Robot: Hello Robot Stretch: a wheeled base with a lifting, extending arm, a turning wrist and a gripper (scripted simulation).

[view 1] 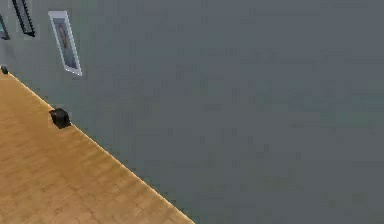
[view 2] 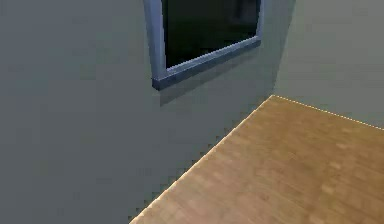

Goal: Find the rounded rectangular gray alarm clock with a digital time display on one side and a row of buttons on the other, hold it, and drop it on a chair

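A small dark rounded object [view 1: 61, 118] lies on the wooden floor against the base of the grey wall in the forward view; its shape is too small to name. A second tiny dark spot [view 1: 4, 70] sits at the wall's foot near the forward view's left edge.
A grey wall [view 1: 240, 90] stands close ahead, with a framed picture [view 1: 66, 43] and another frame [view 1: 23, 15] hung on it. Wooden floor [view 1: 60, 180] lies at lower left. In the arm side view, a dark window [view 2: 205, 30] sits above a room corner and bare floor [view 2: 290, 170].
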